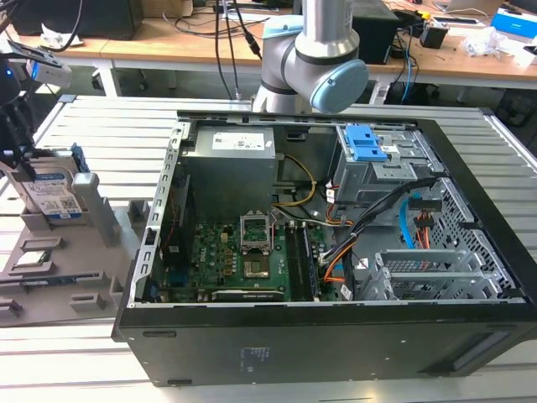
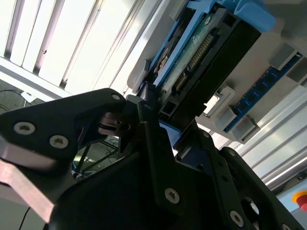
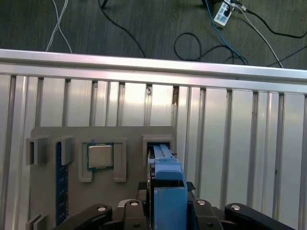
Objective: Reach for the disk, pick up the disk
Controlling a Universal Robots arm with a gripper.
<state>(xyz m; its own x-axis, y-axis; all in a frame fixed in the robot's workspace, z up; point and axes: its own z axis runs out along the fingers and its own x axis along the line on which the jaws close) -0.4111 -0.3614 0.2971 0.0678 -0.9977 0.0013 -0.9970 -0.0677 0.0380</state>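
The disk (image 1: 52, 195) stands on edge in a slot of the grey holder (image 1: 99, 220) at the exterior view's left, silver with a white-and-blue label. My gripper (image 1: 18, 155) reaches down over it there. In the first wrist view the disk's blue rail (image 3: 168, 178) runs between the black fingers, which press against both its sides; my gripper (image 3: 169, 211) is shut on the disk. Its lower end still sits in the holder's slot (image 3: 158, 142). In the second wrist view the disk's connector edge (image 2: 201, 52) sticks out past the gripper (image 2: 170, 132).
An open black computer case (image 1: 319, 353) lies to the exterior view's right of the holder, with the arm's base (image 1: 310, 67) behind it. The holder (image 3: 129, 132) also carries a square processor chip (image 3: 100, 156) and a blue memory stick (image 3: 58, 182). The slatted metal table (image 3: 240, 143) ends at an edge (image 3: 144, 64).
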